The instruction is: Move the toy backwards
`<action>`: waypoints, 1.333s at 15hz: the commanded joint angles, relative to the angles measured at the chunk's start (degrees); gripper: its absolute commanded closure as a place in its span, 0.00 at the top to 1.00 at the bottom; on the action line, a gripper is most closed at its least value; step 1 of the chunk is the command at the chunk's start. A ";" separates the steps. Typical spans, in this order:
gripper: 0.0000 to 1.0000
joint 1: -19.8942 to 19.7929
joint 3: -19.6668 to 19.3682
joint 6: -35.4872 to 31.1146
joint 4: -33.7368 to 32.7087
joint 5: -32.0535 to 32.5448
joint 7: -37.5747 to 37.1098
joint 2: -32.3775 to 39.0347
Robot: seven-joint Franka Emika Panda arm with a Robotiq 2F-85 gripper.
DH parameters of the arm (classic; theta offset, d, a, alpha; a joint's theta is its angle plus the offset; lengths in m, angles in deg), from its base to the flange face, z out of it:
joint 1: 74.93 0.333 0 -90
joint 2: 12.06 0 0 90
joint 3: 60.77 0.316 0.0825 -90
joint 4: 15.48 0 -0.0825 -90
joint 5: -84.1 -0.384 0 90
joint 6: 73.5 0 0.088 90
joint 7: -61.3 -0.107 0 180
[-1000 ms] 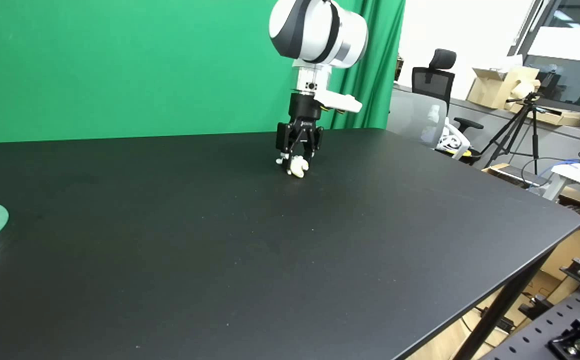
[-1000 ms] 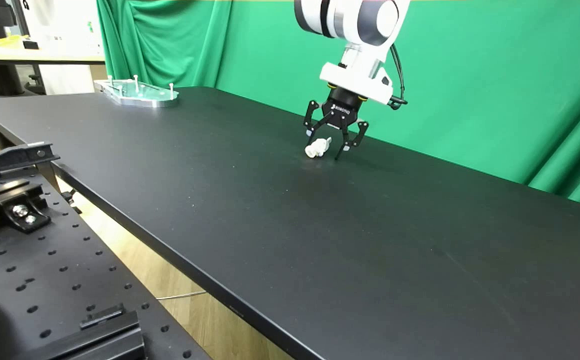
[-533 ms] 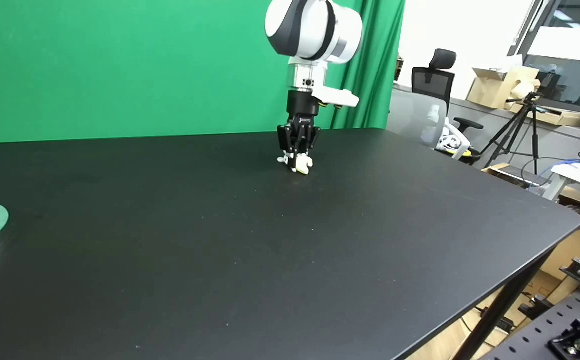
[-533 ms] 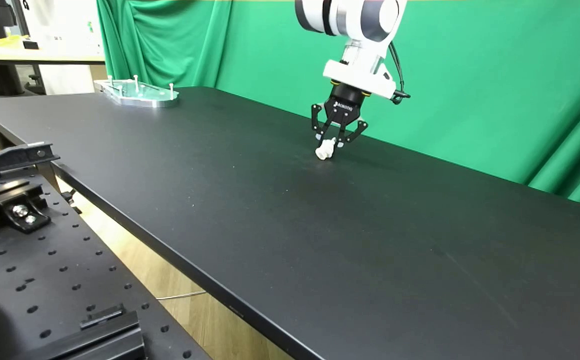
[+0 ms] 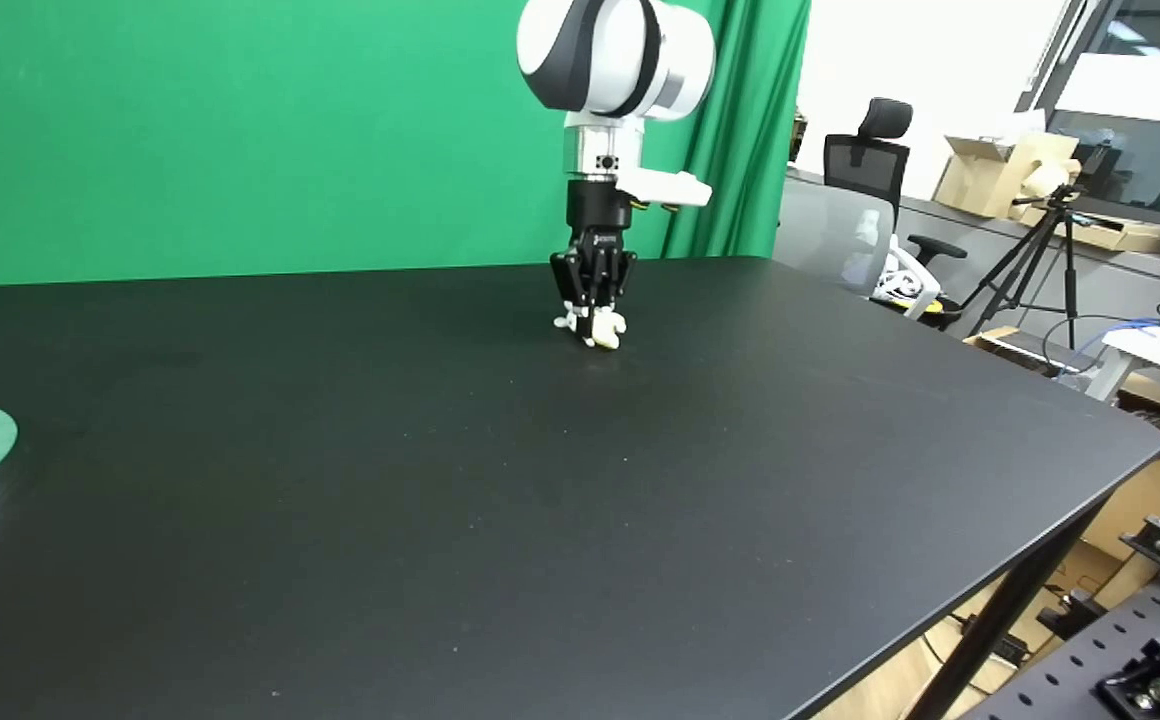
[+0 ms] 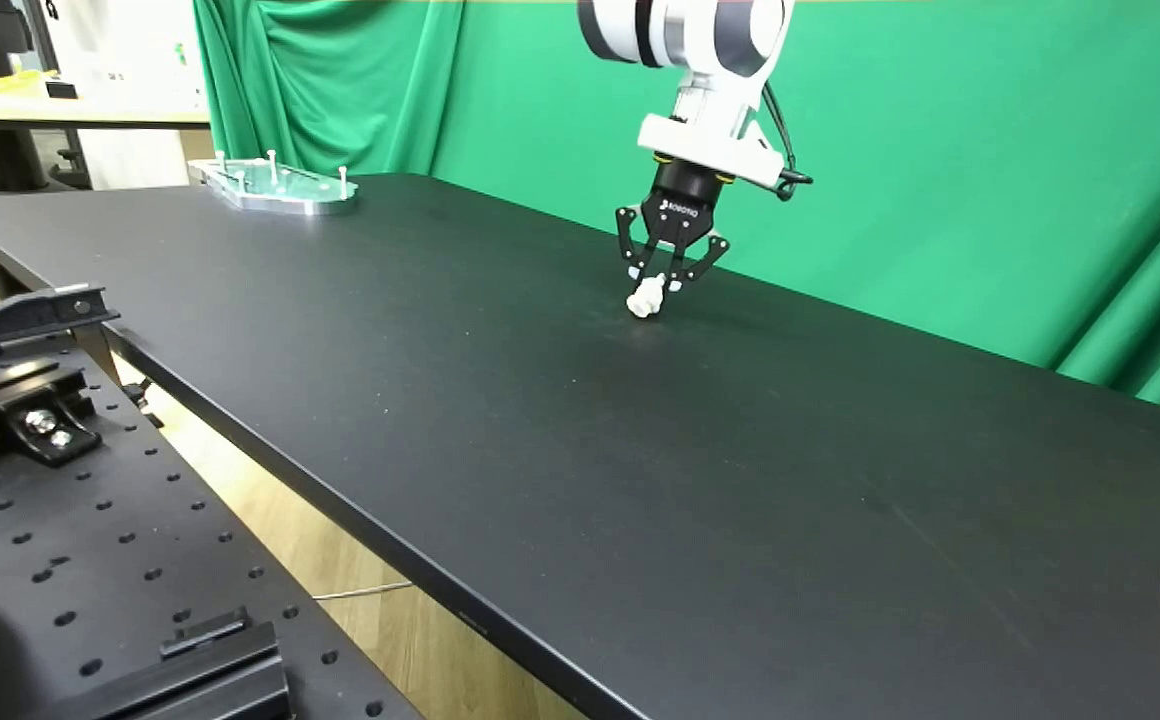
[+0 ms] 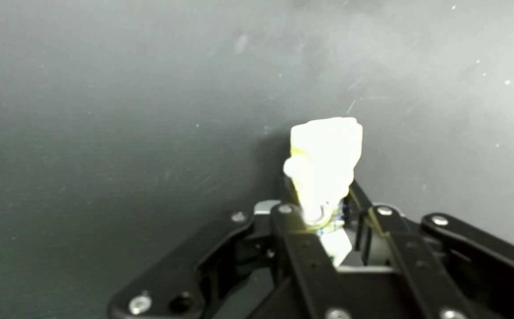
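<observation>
Our white toy figure [image 7: 328, 164] is down at the worktop [image 5: 500, 500], resting on it or barely raised, we cannot tell which, with its narrow end between the fingers [image 7: 361, 197] of the hand [image 6: 654, 284]. We read the hand as closed and gripping the figure, since the fingers stand against both its sides in the wrist view. So we take the grasp to be the present step, with the carry backwards left to do. Next, we judge, comes a steady, low draw backwards, a gentle set-down and a release; which way counts as backwards, the views do not tell us. The knobbly shape may twist in the grip, so we would go slowly. Behind the figure, in both exterior views, hangs the green backdrop [image 5: 270, 140]. Well apart from the figure, on the worktop in an exterior view, lies a pale green plate [image 6: 300, 190] with upright posts [image 6: 343, 183]. Farther from the figure, beyond the worktop in an exterior view, stands a cardboard box [image 5: 970, 185]; a cream-coloured item [image 5: 1045, 178] shows at its front, inside or before it we cannot tell, and other contents are hidden.
</observation>
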State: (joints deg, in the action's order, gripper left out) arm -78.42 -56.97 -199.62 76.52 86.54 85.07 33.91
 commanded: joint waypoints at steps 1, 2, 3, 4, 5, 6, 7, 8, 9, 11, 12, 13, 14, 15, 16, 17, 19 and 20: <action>0.07 1.70 -1.22 3.61 4.17 1.47 -5.14 -3.72; 0.07 2.00 -1.17 4.47 5.99 1.30 -6.00 -4.95; 0.07 2.26 -1.10 5.29 7.48 1.14 -6.66 -6.00; 0.07 2.58 -1.08 5.76 9.34 1.04 -7.58 -7.23; 0.07 2.82 -1.02 6.11 11.01 0.85 -8.45 -8.33; 0.07 3.25 -1.14 5.46 13.28 0.91 -9.71 -9.65; 0.07 3.62 -1.27 3.72 15.61 0.87 -11.13 -10.89; 0.07 3.76 -1.16 2.01 17.82 0.41 -12.34 -12.08; 0.07 4.02 -1.15 -0.38 20.31 0.04 -13.82 -13.41; 0.07 4.84 -1.56 -6.39 25.51 0.37 -16.75 -16.25; 0.07 5.29 -1.93 -10.35 28.20 0.82 -18.31 -17.60; 0.07 5.79 -2.38 -14.36 30.66 1.38 -19.76 -18.73; 0.07 6.20 -2.80 -18.22 32.90 1.63 -21.06 -19.62; 0.07 6.49 -3.07 -21.42 35.02 1.38 -22.20 -20.63; 0.07 6.96 -3.46 -23.78 36.77 1.50 -23.28 -21.56; 0.07 7.11 -3.46 -25.44 38.38 1.03 -23.93 -22.52; 0.07 6.66 -2.26 -26.52 41.03 -0.93 -23.91 -24.78; 0.07 6.71 -1.94 -26.77 42.20 -1.45 -24.11 -25.91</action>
State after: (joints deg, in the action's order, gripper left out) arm -72.16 -59.39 -225.17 113.42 86.26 63.76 13.44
